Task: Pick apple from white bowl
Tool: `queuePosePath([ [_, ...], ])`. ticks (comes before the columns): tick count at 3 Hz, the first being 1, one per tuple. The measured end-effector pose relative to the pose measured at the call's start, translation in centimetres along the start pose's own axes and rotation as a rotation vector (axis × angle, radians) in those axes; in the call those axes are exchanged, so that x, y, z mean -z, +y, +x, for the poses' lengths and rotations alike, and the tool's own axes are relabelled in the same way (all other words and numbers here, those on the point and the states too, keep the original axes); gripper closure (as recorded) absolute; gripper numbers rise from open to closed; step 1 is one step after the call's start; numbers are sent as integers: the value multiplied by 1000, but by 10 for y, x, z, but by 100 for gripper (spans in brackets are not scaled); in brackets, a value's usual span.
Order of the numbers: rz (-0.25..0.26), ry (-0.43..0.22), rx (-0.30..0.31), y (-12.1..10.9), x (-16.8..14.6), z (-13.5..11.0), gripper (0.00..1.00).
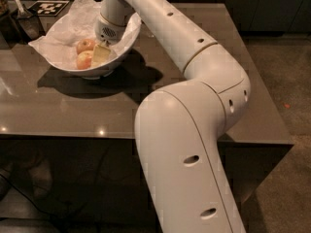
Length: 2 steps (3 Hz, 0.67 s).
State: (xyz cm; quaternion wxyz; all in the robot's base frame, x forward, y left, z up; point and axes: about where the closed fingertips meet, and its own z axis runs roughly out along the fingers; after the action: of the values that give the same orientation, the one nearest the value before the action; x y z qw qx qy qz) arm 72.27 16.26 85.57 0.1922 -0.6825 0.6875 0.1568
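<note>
Hand (100, 56) inside white bowl (105, 71), apples (85, 46) just beside

End effector (100, 53) in white bowl (106, 71), plainly visible; arm cut off top & btm edges.

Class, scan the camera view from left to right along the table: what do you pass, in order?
Dark container → apples in the white bowl → gripper, down in the bowl just right of the apples → arm's elbow joint.
</note>
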Motion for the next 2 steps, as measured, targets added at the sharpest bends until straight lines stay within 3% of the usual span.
queuePosePath([
  [1, 0, 5, 3, 0, 0, 0, 100],
  [2, 40, -8, 14, 2, 19, -3, 100],
])
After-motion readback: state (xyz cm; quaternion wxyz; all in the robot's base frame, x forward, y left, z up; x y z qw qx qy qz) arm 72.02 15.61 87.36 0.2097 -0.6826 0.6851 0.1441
